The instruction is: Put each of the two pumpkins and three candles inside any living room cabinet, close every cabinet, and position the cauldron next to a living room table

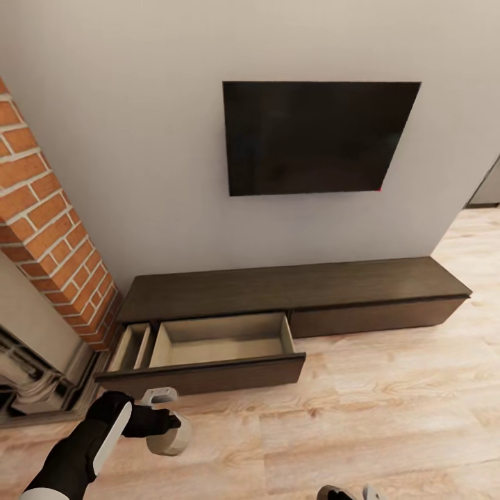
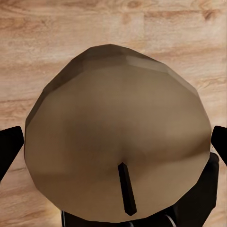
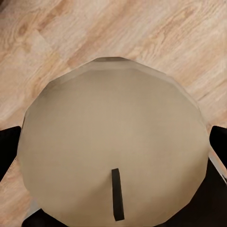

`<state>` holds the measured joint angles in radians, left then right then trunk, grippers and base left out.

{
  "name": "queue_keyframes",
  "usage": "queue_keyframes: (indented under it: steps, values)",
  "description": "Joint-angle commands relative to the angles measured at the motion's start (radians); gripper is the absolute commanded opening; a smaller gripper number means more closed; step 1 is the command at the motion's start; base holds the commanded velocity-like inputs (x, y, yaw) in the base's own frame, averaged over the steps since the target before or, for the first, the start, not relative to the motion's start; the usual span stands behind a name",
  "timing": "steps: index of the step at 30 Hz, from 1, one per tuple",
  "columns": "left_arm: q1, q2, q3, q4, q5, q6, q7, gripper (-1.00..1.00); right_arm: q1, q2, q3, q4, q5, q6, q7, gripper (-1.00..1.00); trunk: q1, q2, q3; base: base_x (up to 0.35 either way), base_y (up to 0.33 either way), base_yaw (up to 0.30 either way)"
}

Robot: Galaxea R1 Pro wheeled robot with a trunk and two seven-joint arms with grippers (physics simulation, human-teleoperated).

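Two candles in hand, none stowed yet.
We clamp each tool, left tool [image 1: 169, 423] and right tool [image 3: 113, 142], on a candle [image 2: 118, 137]; the open cabinet [image 1: 222, 340] drawer ahead looks empty.

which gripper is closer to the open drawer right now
Left. The left gripper, holding a candle, hangs just in front of the open drawer. The right gripper sits farther back at the picture's bottom edge, also holding a candle.

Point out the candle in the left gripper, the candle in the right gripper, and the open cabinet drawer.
left candle [image 2: 118, 137], left wrist view, top face
right candle [image 3: 113, 142], right wrist view, top face
open drawer [image 1: 222, 342], head view, beige interior
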<state>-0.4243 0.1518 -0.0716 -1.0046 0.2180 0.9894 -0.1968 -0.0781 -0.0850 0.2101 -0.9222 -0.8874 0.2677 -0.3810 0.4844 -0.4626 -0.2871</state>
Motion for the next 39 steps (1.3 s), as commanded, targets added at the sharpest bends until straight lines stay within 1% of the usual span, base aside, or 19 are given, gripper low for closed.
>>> queue_keyframes:
  steps: [1,3,4,5,6,8,11,16,26,29,31,33,35,37,39]
  values:
    - [0.0,0.0,0.0,0.0,0.002,0.0,0.002,-1.0,0.0,0.0,0.003,0.001,0.002,-0.001,-0.001,-1.0,0.0,0.0,0.0,0.25,0.0,0.028]
    - [0.0,0.0,0.0,0.0,0.002,0.0,0.002,-1.0,0.0,0.0,0.01,0.007,0.007,-0.003,0.0,-1.0,0.0,0.0,0.0,0.201,0.0,0.018]
    - [0.0,0.0,0.0,0.0,0.003,0.001,0.002,-1.0,0.0,0.0,0.017,0.012,0.018,-0.004,0.0,-1.0,0.0,0.0,0.0,0.109,0.0,0.009]
    - [-0.001,0.0,0.0,0.0,0.003,0.001,0.002,-1.0,0.0,0.0,0.024,0.018,0.037,-0.004,0.0,-1.0,0.0,0.0,0.0,0.07,0.0,0.006]
    - [0.0,0.0,0.0,0.0,0.003,0.001,0.002,-1.0,0.0,0.001,0.03,0.023,0.077,-0.003,-0.002,-1.0,0.0,0.0,0.0,0.036,0.0,0.003]
    - [0.0,0.0,0.0,0.0,0.003,0.001,0.002,-1.0,0.0,0.002,0.031,0.027,0.125,-0.004,-0.003,-1.0,0.0,0.0,0.0,0.019,0.0,0.002]
    - [-0.001,0.0,0.0,0.0,0.002,0.001,0.002,-1.0,0.0,0.002,0.029,0.028,0.154,-0.006,-0.003,-1.0,0.0,0.0,0.0,0.111,0.0,0.001]
    - [0.0,0.0,0.0,0.0,0.001,0.001,0.002,-1.0,0.0,0.003,0.027,0.024,0.157,-0.006,-0.004,-1.0,0.0,0.0,0.0,0.215,0.011,0.0]
    - [0.0,0.0,0.001,0.0,0.002,0.001,0.002,-1.0,0.0,0.003,0.024,0.013,0.154,0.0,-0.003,-1.0,0.0,0.0,0.0,0.108,0.047,0.0]
    - [-0.001,0.001,0.005,0.0,0.003,0.002,0.0,-1.0,0.0,0.004,0.028,-0.005,0.154,0.007,-0.002,-1.0,0.0,0.0,0.0,0.029,0.013,0.0]
    - [-0.001,0.001,0.009,0.0,0.004,0.003,-0.001,-1.0,0.0,0.004,0.032,-0.021,0.154,0.017,-0.002,-1.0,-0.008,0.014,0.006,0.011,0.005,0.0]
    - [-0.001,0.001,0.01,0.0,0.004,0.003,-0.001,-1.0,0.0,0.004,0.034,-0.038,0.154,0.041,-0.002,-1.0,-0.015,0.028,0.013,0.005,0.002,0.0]
    - [-0.001,0.002,0.012,-0.001,0.004,0.007,-0.002,-1.0,0.0,0.016,0.036,-0.088,0.154,0.104,-0.003,-1.0,-0.023,0.042,0.019,0.002,0.001,0.0]
    - [0.0,0.003,0.013,-0.002,0.004,0.012,-0.002,-1.0,0.0,0.048,0.036,-0.182,0.162,0.201,-0.01,-1.0,-0.031,0.056,0.025,0.001,0.0,0.0]
    - [-0.001,0.005,0.014,-0.003,0.004,0.015,-0.002,-1.0,-0.007,0.089,0.034,-0.291,0.166,0.31,-0.043,-1.0,-0.034,0.063,0.028,0.0,0.0,0.0]
